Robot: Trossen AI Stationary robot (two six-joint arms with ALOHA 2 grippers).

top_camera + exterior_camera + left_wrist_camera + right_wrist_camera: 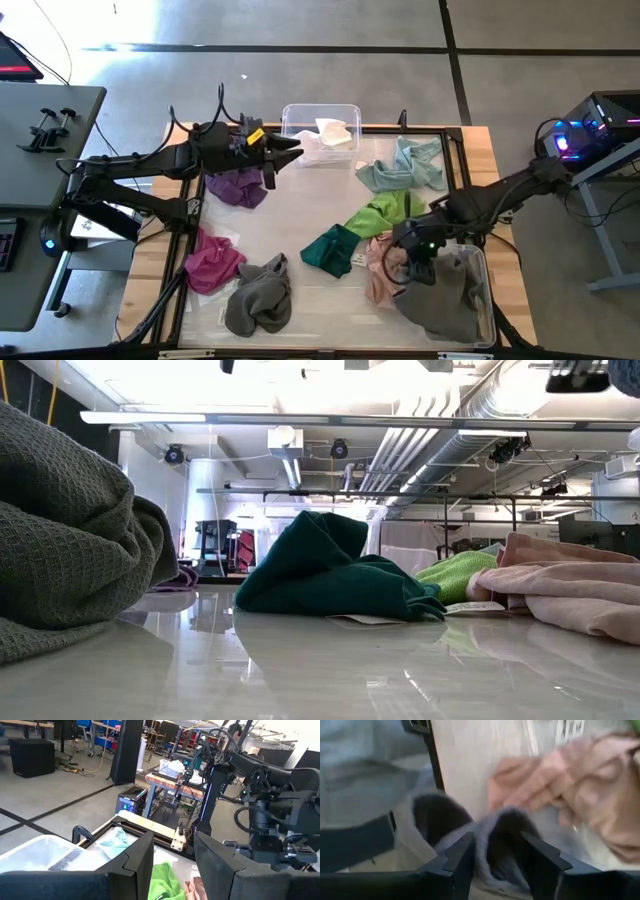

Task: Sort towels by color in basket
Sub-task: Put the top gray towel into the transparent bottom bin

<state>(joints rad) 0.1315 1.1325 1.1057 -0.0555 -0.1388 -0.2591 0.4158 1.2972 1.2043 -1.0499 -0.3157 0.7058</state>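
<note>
The right gripper (418, 268) hangs over the grey towel (450, 295) in the near-right basket (488, 300), fingers parted, apparently sorting greys there. The left gripper (283, 152), unclenched and empty, waits near the far basket (320, 110).

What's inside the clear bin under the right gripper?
A grey towel fills the bin and spills over its rim beside the pink towel. The right gripper, fingers open, hangs over it. Whatever lies beneath the towel is covered.
</note>
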